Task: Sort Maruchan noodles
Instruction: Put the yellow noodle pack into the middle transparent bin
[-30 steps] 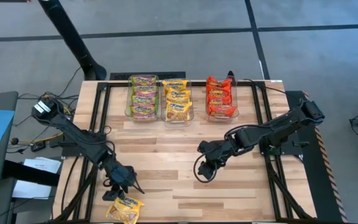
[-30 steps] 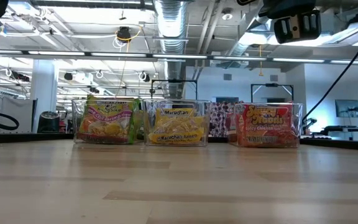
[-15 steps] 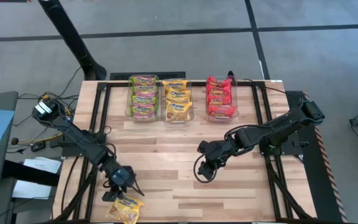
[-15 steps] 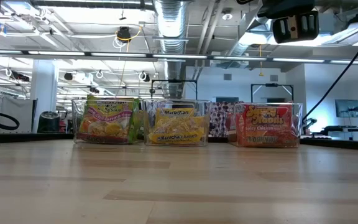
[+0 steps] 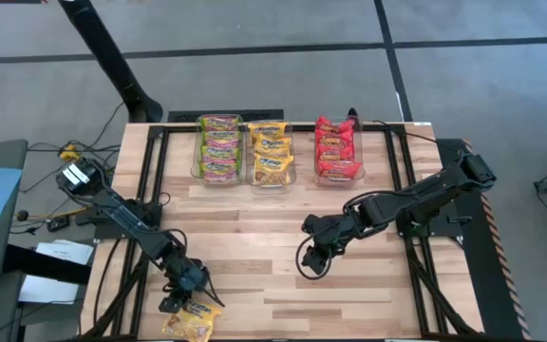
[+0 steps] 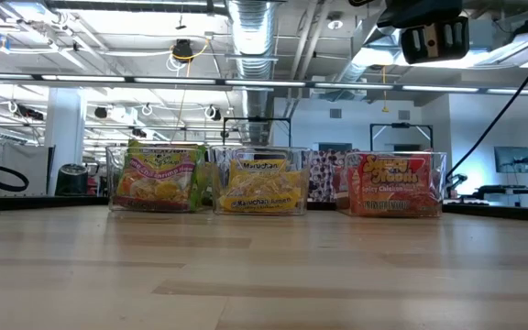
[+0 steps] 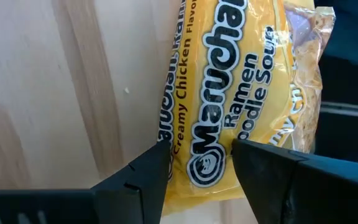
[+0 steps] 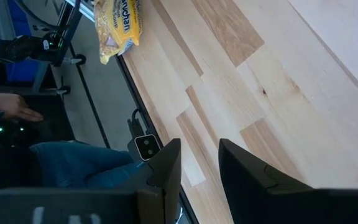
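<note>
A yellow crinkly plastic Maruchan ramen packet (image 5: 189, 323) lies at the near left edge of the light wooden butcher-block table (image 5: 254, 237), and the left gripper (image 5: 190, 298) stands over it with its two dark fingers (image 7: 138, 180) apart, the packet's end showing between them. The right gripper (image 5: 310, 264) hangs above bare wood mid-table, fingers parted, holding nothing. At the far edge three clear plastic bins (image 5: 221, 171) hold green-and-pink (image 5: 219, 150), yellow (image 5: 272, 152) and red-orange packets (image 5: 336, 150).
</note>
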Robot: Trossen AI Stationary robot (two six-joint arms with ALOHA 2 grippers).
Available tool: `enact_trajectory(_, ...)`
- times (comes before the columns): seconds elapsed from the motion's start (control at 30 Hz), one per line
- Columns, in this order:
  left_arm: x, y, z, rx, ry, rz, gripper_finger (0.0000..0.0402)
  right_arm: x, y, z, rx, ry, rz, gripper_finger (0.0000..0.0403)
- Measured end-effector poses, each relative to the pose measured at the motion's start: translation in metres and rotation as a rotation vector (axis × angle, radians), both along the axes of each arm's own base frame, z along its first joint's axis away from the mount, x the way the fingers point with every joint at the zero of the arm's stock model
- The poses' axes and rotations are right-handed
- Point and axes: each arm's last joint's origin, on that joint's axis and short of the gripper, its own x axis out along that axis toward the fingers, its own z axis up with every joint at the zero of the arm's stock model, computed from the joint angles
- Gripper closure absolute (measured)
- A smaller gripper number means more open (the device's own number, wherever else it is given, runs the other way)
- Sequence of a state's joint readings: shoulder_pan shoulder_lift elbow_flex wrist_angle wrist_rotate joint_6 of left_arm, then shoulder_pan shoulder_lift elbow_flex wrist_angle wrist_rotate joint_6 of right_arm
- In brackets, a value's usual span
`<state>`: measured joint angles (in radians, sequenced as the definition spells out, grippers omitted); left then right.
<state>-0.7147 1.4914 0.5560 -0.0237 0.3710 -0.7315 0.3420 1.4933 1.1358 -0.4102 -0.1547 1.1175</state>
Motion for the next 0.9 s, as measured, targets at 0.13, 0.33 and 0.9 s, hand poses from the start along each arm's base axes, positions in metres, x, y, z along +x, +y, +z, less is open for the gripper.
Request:
enact_trajectory(0.13, 0.000, 0.000, -0.001, -0.003, 0.032, 0.048, 0.0237, 0.000, 0.000, 0.000, 0.000, 0.000, 0.000, 0.0271)
enact_trajectory(0.33, 0.002, -0.004, 0.001, -0.015, 0.007, 0.112, 0.0285, 0.000, 0.000, 0.000, 0.000, 0.000, 0.000, 0.0272)
enact_trajectory(0.9, 0.027, 0.018, 0.005, -0.071, -0.083, 0.154, 0.0401, 0.000, 0.000, 0.000, 0.017, 0.012, -0.032, 0.0272)
